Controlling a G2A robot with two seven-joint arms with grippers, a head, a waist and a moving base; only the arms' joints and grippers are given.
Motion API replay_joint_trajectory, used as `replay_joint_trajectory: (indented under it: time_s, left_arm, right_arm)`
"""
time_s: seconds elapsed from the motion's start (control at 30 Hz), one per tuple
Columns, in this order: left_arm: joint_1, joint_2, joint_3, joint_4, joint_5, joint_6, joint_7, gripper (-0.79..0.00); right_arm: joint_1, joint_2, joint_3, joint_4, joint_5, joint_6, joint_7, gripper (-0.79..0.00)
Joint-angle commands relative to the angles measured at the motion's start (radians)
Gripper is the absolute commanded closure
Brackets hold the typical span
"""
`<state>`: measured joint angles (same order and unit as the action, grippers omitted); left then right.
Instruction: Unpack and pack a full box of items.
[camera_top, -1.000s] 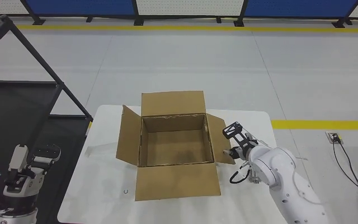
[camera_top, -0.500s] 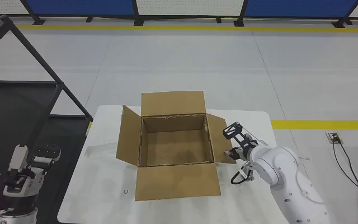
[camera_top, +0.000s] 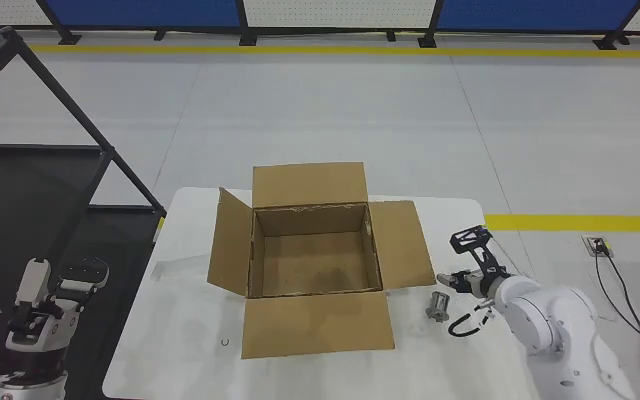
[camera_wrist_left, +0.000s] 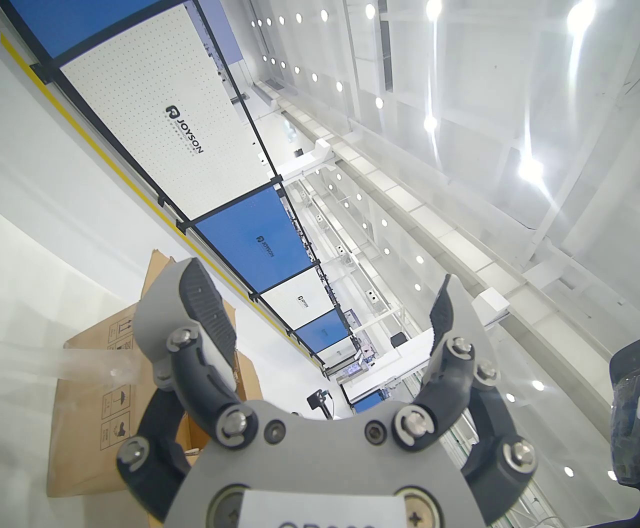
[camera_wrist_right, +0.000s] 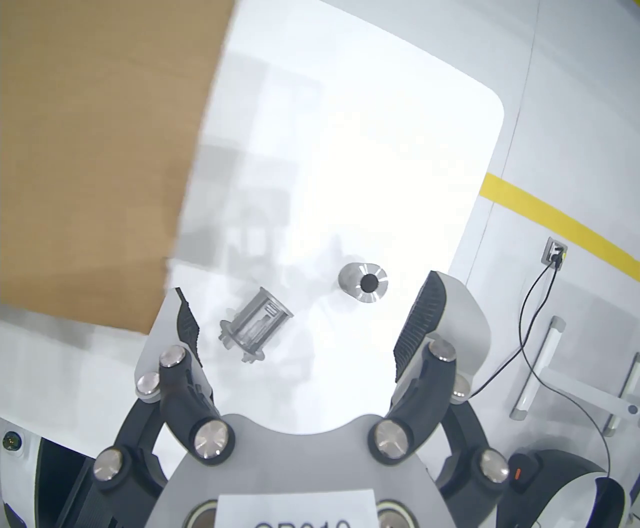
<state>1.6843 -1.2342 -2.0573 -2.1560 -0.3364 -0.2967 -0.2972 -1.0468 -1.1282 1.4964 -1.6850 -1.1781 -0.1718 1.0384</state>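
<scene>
An open cardboard box (camera_top: 314, 262) stands in the middle of the white table (camera_top: 190, 330), all its flaps spread and its inside bare. My right gripper (camera_top: 455, 283) is open low over the table, right of the box's right flap (camera_wrist_right: 100, 150). Between its fingers (camera_wrist_right: 417, 320) lie two small metal parts: a ribbed sleeve (camera_wrist_right: 255, 325) (camera_top: 437, 303) and a round piece with a dark hole (camera_wrist_right: 363, 282). Neither part touches the fingers. My left gripper (camera_top: 60, 272) (camera_wrist_left: 322, 290) hangs open off the table's left side, pointing up, with nothing in it.
The box's front flap (camera_top: 315, 325) lies flat toward the table's near edge. A tiny ring-like bit (camera_top: 226, 346) sits near the front left. A black frame (camera_top: 100, 170) stands left of the table. A cable and floor socket (camera_wrist_right: 555, 250) lie to the right.
My right gripper has drawn away from the box's right flap toward the table's right side. The flap now lies flat, and a metal part shows on the table beside it. The left arm kept still.
</scene>
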Motion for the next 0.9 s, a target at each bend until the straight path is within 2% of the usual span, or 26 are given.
replay_joint_trajectory:
  time_s: [0.0, 0.27, 0.43, 0.53, 0.7, 0.87]
  left_arm:
    - [0.000, 0.000, 0.000, 0.000, 0.000, 0.000, 0.000, -0.785]
    - [0.000, 0.000, 0.000, 0.000, 0.000, 0.000, 0.000, -0.785]
    - [0.000, 0.000, 0.000, 0.000, 0.000, 0.000, 0.000, -0.785]
    - [0.000, 0.000, 0.000, 0.000, 0.000, 0.000, 0.000, -0.785]
    - [0.000, 0.000, 0.000, 0.000, 0.000, 0.000, 0.000, -0.785]
    - [0.000, 0.000, 0.000, 0.000, 0.000, 0.000, 0.000, -0.785]
  right_arm:
    - [0.009, 0.003, 0.024, 0.049, 0.013, -0.010, -0.008, -0.785]
    - [0.116, 0.004, 0.004, 0.274, 0.053, -0.048, -0.038, -0.785]
    - [0.148, 0.007, 0.000, 0.332, 0.116, -0.125, -0.039, -0.785]
    - [0.122, 0.013, 0.019, 0.297, 0.156, -0.168, -0.054, -0.785]
    - [0.025, 0.025, 0.062, 0.162, 0.183, -0.161, -0.014, -0.785]
    - [-0.075, 0.038, 0.109, 0.030, 0.239, -0.175, 0.096, -0.785]
